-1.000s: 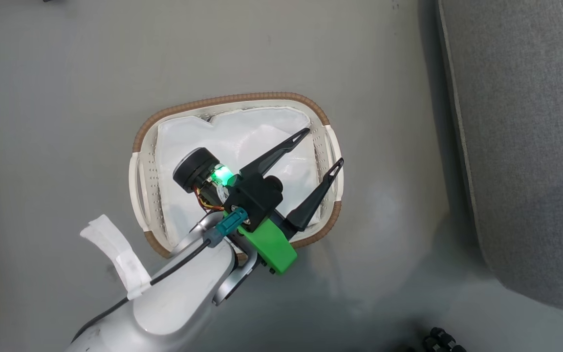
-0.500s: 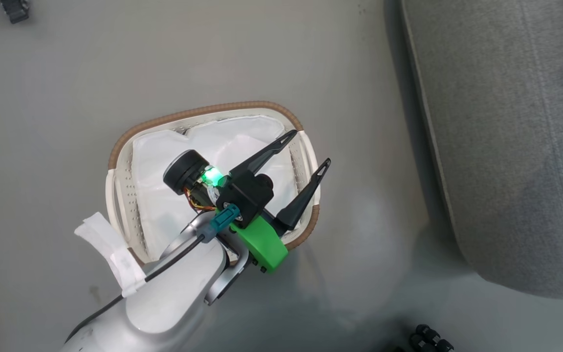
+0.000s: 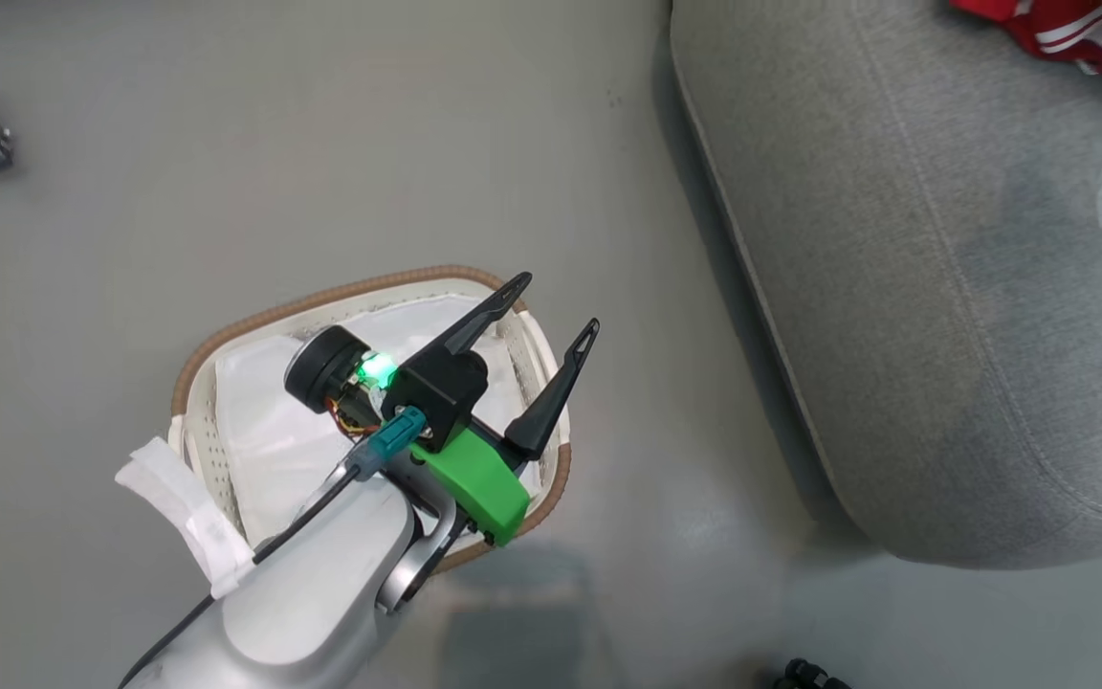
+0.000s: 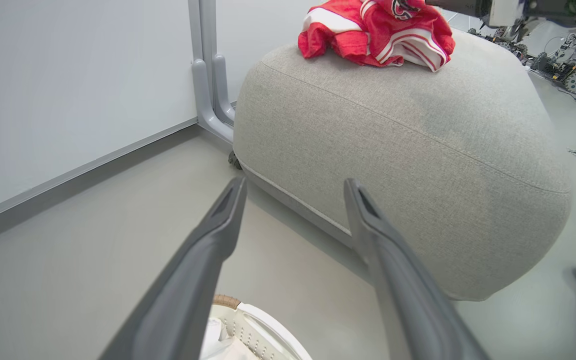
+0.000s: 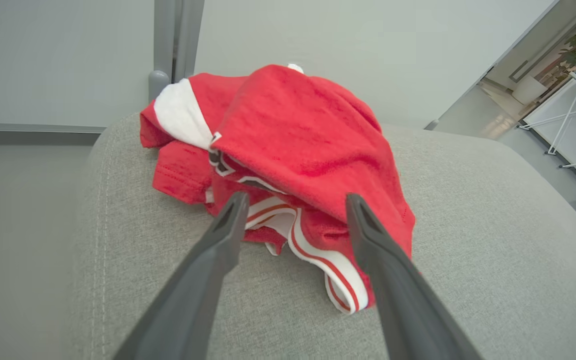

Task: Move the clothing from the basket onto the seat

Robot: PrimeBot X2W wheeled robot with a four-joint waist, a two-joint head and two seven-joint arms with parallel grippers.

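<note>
Clothing: red jerseys with white panels and stripes lie in a loose heap on top of the seat, toward its far end, fully supported but close to the rounded far edge.

Right gripper: released. Its two fingers stand spread at the near edge of the heap, the striped hem lying between and beyond the tips, with nothing pinched.

Left gripper: released and empty, held above the basket, fingers pointing toward the seat.

Basket: it stands on the floor just beside the seat. The visible interior shows the plain white liner sheet and no red fabric. The left arm covers part of the inside, so whether a jersey lies beneath it cannot be confirmed.

Assessment: the step in hand appears to be the set-down and clearing of the right gripper. To do it well, the fingers should be kept apart and drawn back along their own line, then lifted, so that neither tip catches the hem and drags the heap toward the seat's edge. The left arm should then be moved aside for a clear look into the basket before the task is judged complete.
</note>
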